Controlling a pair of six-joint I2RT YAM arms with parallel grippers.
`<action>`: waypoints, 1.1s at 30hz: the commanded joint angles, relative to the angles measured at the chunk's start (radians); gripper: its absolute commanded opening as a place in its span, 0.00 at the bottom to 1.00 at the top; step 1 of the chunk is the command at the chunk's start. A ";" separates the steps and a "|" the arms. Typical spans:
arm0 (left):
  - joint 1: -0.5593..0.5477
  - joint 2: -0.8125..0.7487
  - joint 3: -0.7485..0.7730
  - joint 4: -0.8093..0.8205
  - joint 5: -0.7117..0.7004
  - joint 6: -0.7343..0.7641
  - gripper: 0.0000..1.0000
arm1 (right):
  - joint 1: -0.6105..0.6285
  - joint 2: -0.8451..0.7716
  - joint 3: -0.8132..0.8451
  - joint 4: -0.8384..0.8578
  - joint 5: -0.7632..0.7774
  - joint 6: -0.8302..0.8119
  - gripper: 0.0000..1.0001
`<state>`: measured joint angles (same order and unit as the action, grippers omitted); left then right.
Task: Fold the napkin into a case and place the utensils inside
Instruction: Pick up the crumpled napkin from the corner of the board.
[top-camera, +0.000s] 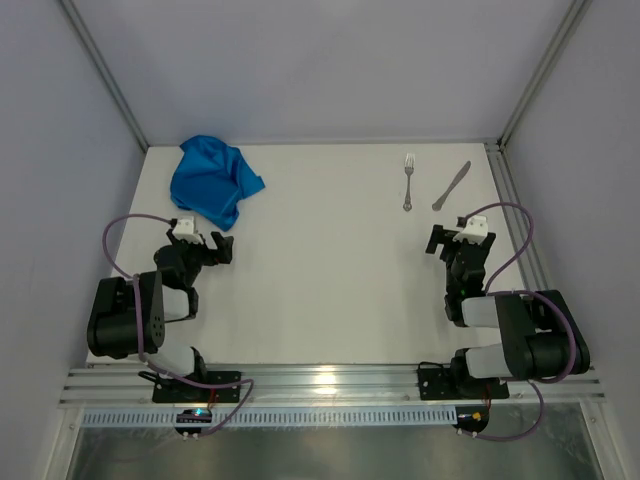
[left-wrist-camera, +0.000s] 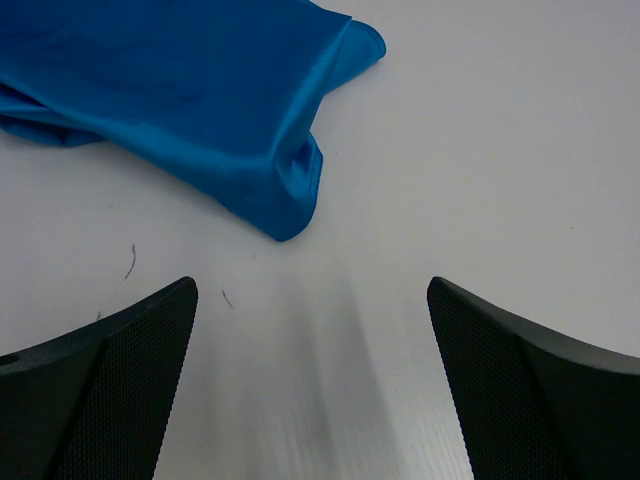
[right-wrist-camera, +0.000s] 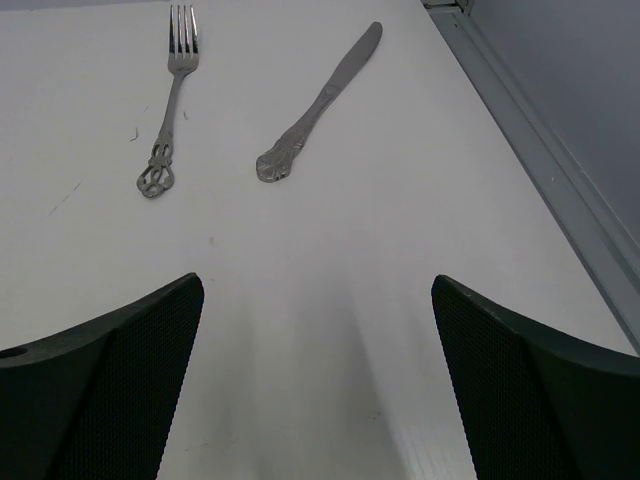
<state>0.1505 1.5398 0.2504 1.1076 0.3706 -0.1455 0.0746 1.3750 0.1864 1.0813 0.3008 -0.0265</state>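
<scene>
bright blue shiny cloth napkin (top-camera: 213, 182) lies crumpled far left; silver four-tined metal fork (right-wrist-camera: 170, 95) and slim silver metal knife (right-wrist-camera: 322, 100) just apart, far right. left gripper (left-wrist-camera: 312, 290) spread wide, holding nothing; right gripper (right-wrist-camera: 318, 285) likewise.

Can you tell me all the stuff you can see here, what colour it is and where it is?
bright blue shiny cloth napkin: one, blue, crumpled at the far left of the table
small silver metal fork: one, silver, far right, tines pointing away from the arms
slim silver metal knife: one, silver, just right of the fork, slanted, not touching it
flat white table: one, white, under everything
silver metal rail: one, silver, along the near edge where the arms are bolted
left gripper: one, black, open and empty, facing the napkin
right gripper: one, black, open and empty, facing the fork and knife
</scene>
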 joint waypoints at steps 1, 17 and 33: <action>-0.003 -0.021 0.020 0.029 -0.001 0.023 0.99 | -0.004 -0.005 -0.004 0.080 0.015 0.007 0.99; 0.074 -0.191 0.015 -0.088 0.137 -0.034 0.99 | -0.002 -0.586 0.261 -0.673 -0.196 0.141 0.99; -0.189 0.083 0.927 -1.353 -0.295 0.406 0.99 | 0.027 -0.706 0.357 -0.900 -0.295 0.246 0.92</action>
<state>-0.0101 1.5173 1.0679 -0.0196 0.2962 0.1505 0.0914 0.6952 0.4984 0.2436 0.0330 0.1940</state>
